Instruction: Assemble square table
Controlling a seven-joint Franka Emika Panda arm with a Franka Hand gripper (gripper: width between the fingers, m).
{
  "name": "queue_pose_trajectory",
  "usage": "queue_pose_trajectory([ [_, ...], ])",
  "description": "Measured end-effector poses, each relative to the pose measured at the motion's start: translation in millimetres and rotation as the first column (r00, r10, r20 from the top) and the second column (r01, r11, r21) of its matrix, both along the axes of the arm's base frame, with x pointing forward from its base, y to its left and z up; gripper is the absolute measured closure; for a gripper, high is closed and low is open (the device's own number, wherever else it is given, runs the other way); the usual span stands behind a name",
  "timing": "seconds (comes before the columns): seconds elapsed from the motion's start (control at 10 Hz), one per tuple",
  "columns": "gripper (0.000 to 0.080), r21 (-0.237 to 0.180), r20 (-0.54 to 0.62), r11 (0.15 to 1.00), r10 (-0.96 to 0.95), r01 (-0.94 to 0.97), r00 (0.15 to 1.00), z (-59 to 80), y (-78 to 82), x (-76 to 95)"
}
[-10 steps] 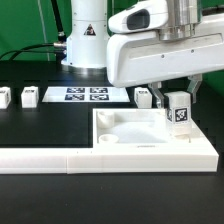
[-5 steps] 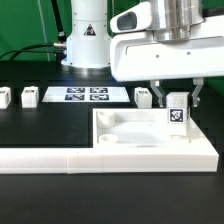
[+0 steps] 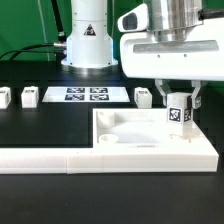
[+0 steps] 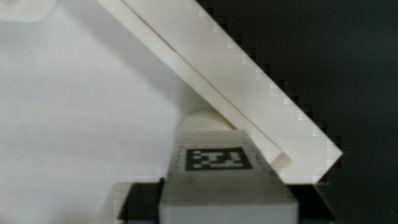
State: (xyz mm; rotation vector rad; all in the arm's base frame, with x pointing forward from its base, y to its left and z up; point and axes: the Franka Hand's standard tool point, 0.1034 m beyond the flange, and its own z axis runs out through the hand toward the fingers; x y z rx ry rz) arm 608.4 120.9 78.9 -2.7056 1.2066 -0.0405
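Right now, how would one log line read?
gripper: shut on leg | leg: upright, at slab corner | spare legs: three, on table

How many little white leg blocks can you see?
4. Two leg blocks sit at the exterior view's left, one right of the marker board, one in the tool at the slab. Others may be hidden.

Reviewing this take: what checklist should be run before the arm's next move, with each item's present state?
1. Leg gripped between the gripper fingers: ok.
2. Leg upright, its tag facing the exterior view: ok.
3. Leg over the square tabletop's near corner at the exterior view's right: ok.
4. Leg seated in that corner's socket: cannot tell, its base is hidden.
5. Tabletop snug against the L-shaped rail: ok.
6. Spare leg lying flat beside the marker board: ok.
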Motion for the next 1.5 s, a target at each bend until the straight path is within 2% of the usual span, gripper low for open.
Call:
queue_pose_trajectory([
  [0.1,0.0395,-0.003,0.003,1.000,0.027,-0.027,1.000,-0.1,0.0,-0.2],
  [0.2,0.0257,-0.015,0.017,0.991,0.130,-0.130,0.991,-0.4,-0.2,-0.6],
  [0.3,0.0184,-0.020,0.020,0.984,0.176,-0.176,0.984,-0.5,0.2,-0.8],
  [0.5,0.0156,-0.044,0.027,0.929,0.368,-0.367,0.929,1.2,6.0,-0.7],
  [0.8,0.0150,-0.072,0.045,0.838,0.545,-0.542,0.837,0.5,4.7,-1.0],
  [1.0,0.0150,-0.145,0.055,0.669,0.741,-0.729,0.669,1.3,5.6,1.7],
  [1.1,0.0150,-0.185,0.045,0.547,0.835,-0.817,0.549,2.1,5.0,3.4],
  [1.4,0.0150,-0.239,0.013,0.288,0.956,-0.927,0.294,3.5,4.5,5.6],
  [1.5,0.0150,-0.245,0.008,0.234,0.971,-0.941,0.239,3.4,5.0,5.4],
])
